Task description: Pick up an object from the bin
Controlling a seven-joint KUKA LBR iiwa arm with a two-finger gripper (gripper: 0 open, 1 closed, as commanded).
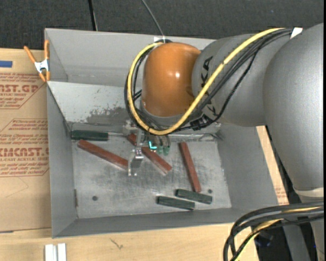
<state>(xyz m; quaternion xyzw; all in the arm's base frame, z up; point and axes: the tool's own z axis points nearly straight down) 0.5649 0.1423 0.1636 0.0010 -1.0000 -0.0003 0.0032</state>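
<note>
Gripper (136, 165) is hanging low over the middle of the grey bin (60, 162), looking close to the floor. The orange wrist cover (168, 80) is masking it from above, so whether the jaws are apart or together I cannot tell. Just right of the jaws a short reddish-brown bar (157, 161) is lying slantwise; just left of them a longer reddish-brown bar (103, 153) is angling away. Farther right a third reddish bar (189, 167) is lying, with dark green bars (175, 202) below it. All are lying flat and spread out, which, I judge, is leaving room for a clean pinch on the short bar.
</note>
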